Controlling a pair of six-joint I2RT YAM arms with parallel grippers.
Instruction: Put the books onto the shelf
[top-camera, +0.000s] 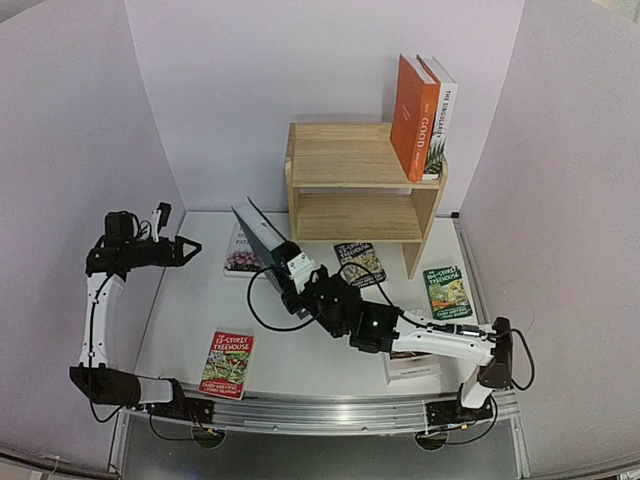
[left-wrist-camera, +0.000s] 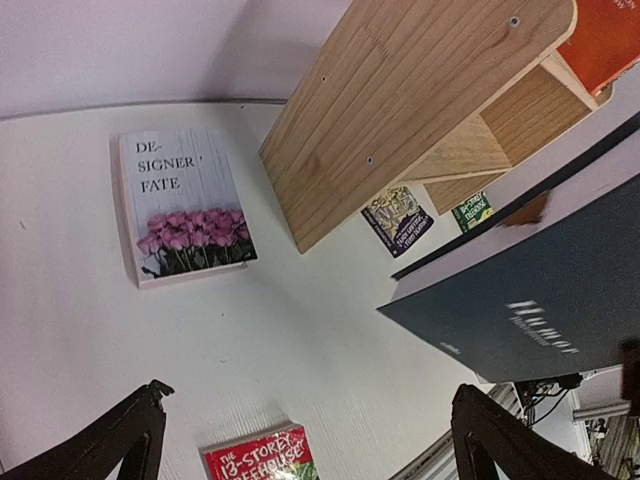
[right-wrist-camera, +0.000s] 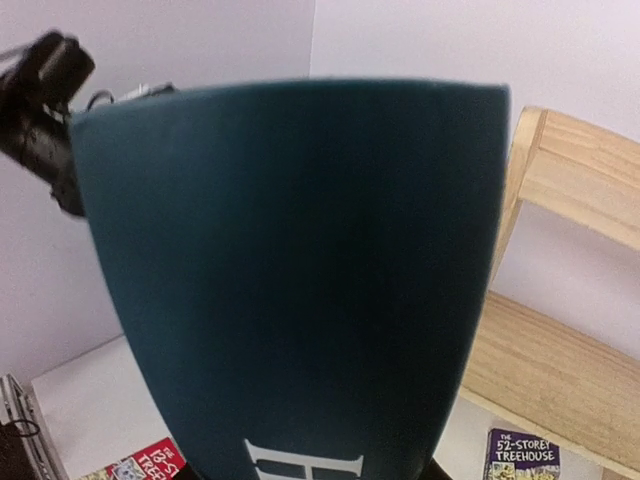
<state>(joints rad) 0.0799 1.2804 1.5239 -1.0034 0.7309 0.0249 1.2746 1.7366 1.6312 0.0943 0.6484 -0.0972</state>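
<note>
The pine shelf (top-camera: 350, 190) stands at the back of the table. An orange book (top-camera: 414, 116) and a white book (top-camera: 441, 108) stand upright on its top board at the right end. My right gripper (top-camera: 293, 276) is shut on the lower end of a navy book (top-camera: 260, 238), which it holds tilted above the table, left of the shelf. In the right wrist view the navy book (right-wrist-camera: 300, 280) hides the fingers. My left gripper (top-camera: 186, 250) hangs open and empty at the left, apart from the navy book (left-wrist-camera: 540, 300).
A pinkish-white rose-cover book (left-wrist-camera: 185, 205) lies flat left of the shelf. Treehouse paperbacks lie on the table: red (top-camera: 228, 363) at the front left, purple (top-camera: 360, 262) before the shelf, green (top-camera: 447, 290) at the right. A white book (top-camera: 412, 366) lies under my right arm.
</note>
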